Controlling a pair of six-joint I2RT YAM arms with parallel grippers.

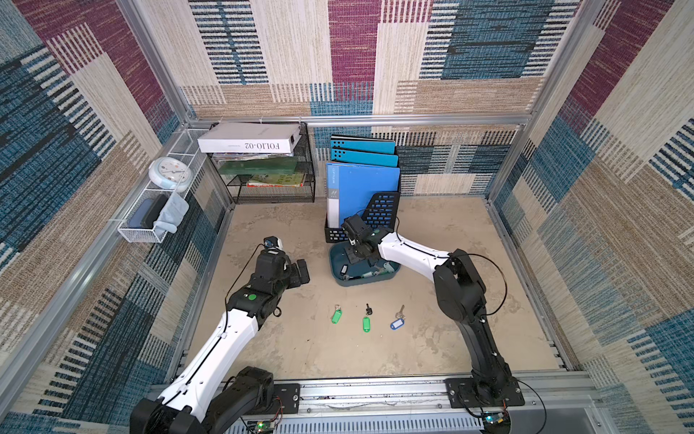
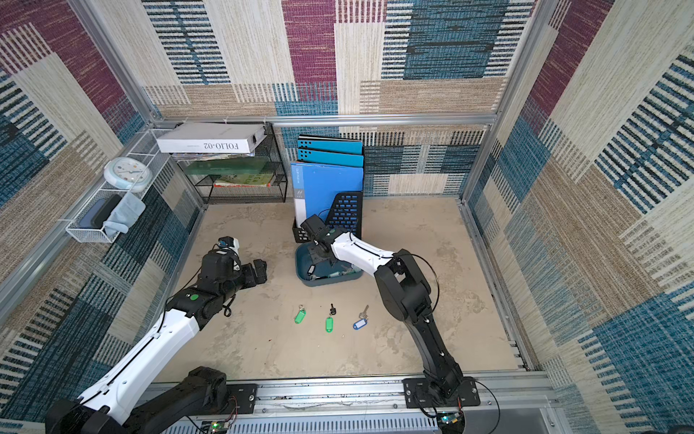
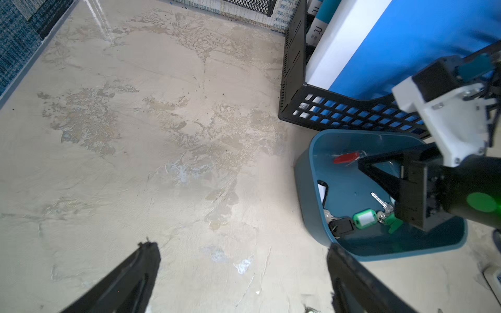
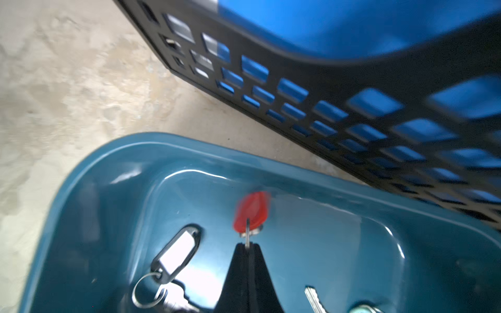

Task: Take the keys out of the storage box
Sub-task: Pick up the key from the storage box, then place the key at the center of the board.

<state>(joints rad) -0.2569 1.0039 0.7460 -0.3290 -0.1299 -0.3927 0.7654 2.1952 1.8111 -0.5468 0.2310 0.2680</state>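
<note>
Right jaws tight on red-tagged key (image 4: 251, 210), lengthwise ahead.

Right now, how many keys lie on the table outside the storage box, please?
3, in a row before the storage box: one green-tagged key toward the left arm, a second green-tagged key in the middle, a blue-tagged key toward the right arm. An arm might hide more.
</note>
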